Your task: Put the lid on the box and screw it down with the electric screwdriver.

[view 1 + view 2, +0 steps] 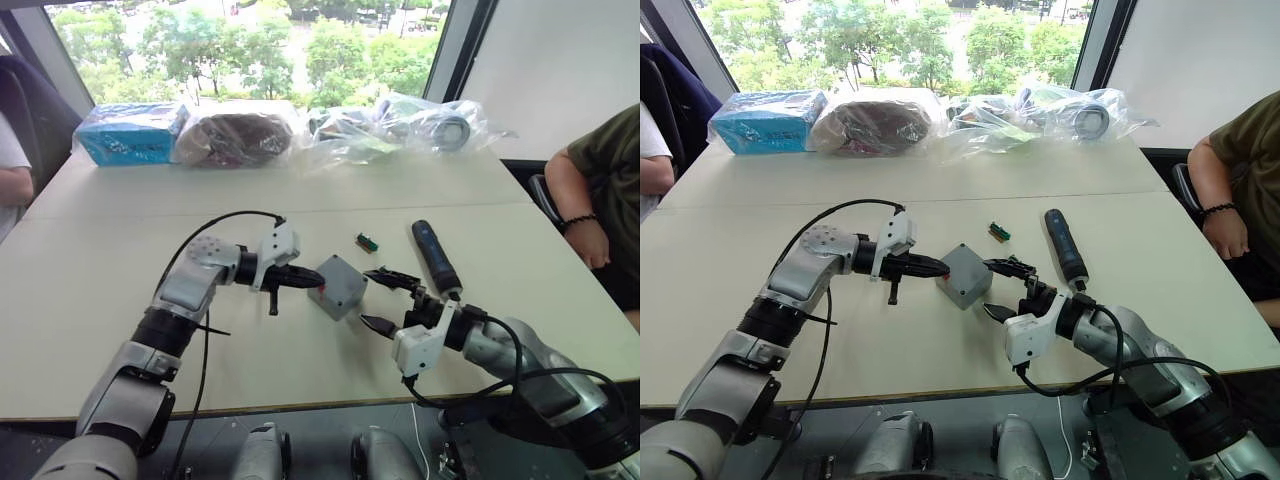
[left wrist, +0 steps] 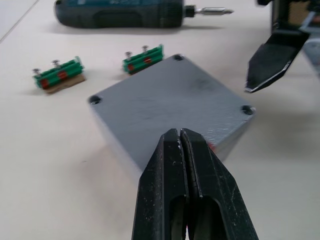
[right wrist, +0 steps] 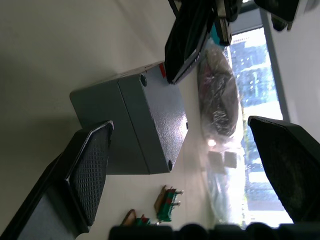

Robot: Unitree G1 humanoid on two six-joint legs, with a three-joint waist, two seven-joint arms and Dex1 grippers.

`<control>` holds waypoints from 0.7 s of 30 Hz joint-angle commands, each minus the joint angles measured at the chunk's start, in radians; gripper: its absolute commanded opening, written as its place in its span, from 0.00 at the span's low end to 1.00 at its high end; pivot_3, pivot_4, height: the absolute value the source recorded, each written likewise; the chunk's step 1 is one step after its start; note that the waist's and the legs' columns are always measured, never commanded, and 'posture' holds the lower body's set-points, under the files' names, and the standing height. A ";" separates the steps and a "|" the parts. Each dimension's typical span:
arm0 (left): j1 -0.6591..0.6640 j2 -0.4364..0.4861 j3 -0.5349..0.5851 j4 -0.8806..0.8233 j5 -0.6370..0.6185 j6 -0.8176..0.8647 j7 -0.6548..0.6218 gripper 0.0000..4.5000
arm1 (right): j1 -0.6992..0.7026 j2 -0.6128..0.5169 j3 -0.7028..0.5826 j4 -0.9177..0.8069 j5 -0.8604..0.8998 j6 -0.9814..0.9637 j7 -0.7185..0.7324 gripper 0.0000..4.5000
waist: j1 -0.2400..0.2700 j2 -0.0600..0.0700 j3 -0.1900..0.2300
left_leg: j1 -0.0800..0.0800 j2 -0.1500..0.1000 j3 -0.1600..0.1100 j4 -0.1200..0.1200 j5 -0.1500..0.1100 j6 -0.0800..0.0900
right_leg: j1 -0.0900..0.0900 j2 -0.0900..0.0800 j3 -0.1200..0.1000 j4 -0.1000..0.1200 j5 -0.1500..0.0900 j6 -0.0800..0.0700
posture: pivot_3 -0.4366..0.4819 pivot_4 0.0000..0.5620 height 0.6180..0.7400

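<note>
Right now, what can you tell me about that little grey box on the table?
The box is a small square grey enclosure of speckled cast-looking metal with rounded corners. Its lid is already on, with a screw hole at each visible corner and a red mark at one edge. It sits on the table, the left gripper, shut, at that red-marked edge; the right gripper is open beside it.

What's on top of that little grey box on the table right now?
A flat grey lid covers the box, with screw holes in its corners. The left tool, fingers shut, sits at the lid's edge by a red mark. Whatever is inside is hidden by the lid.
</note>
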 commanded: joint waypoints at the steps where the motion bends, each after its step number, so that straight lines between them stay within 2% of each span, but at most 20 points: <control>1: -0.003 0.020 0.056 -0.033 -0.033 0.042 0.022 0.00 | 0.016 0.021 -0.045 -0.074 0.146 0.165 0.100 0.70 | 0.000 0.001 0.002 | -0.001 0.000 0.000 0.000 0.000 0.000 | -0.001 0.000 0.000 0.000 0.000 0.000 | 0.48 0.27 1.00; 6: 0.009 0.059 0.105 -0.057 -0.038 0.046 0.060 0.00 | 0.010 0.081 -0.049 -0.112 0.204 0.373 0.155 0.29 | -0.002 0.002 0.007 | -0.013 0.000 0.000 0.001 0.000 0.000 | -0.015 0.001 0.000 0.002 0.001 -0.001 | 0.48 0.27 1.00; 9: 0.031 0.068 0.113 -0.028 -0.018 0.025 0.090 0.00 | -0.016 0.135 -0.041 -0.123 0.227 0.507 0.168 0.02 | -0.002 0.003 0.009 | -0.014 0.000 0.000 0.000 0.000 0.000 | -0.016 0.002 0.000 0.002 0.001 -0.001 | 0.48 0.27 1.00; 16: 0.026 0.018 0.050 0.128 0.085 -0.120 0.163 0.00 | -0.083 0.204 -0.004 -0.132 0.189 0.671 0.173 0.01 | 0.002 0.002 0.013 | -0.015 0.000 0.000 0.001 0.000 0.000 | -0.016 0.001 -0.001 0.002 0.001 -0.001 | 0.48 0.27 1.00; 21: -0.007 -0.048 0.028 0.229 0.118 -0.190 0.175 0.00 | -0.118 0.220 0.045 -0.126 0.155 0.684 0.193 0.01 | 0.000 0.001 0.014 | -0.016 -0.001 0.001 0.001 0.000 0.000 | -0.017 0.001 -0.001 0.002 0.001 0.000 | 0.48 0.27 1.00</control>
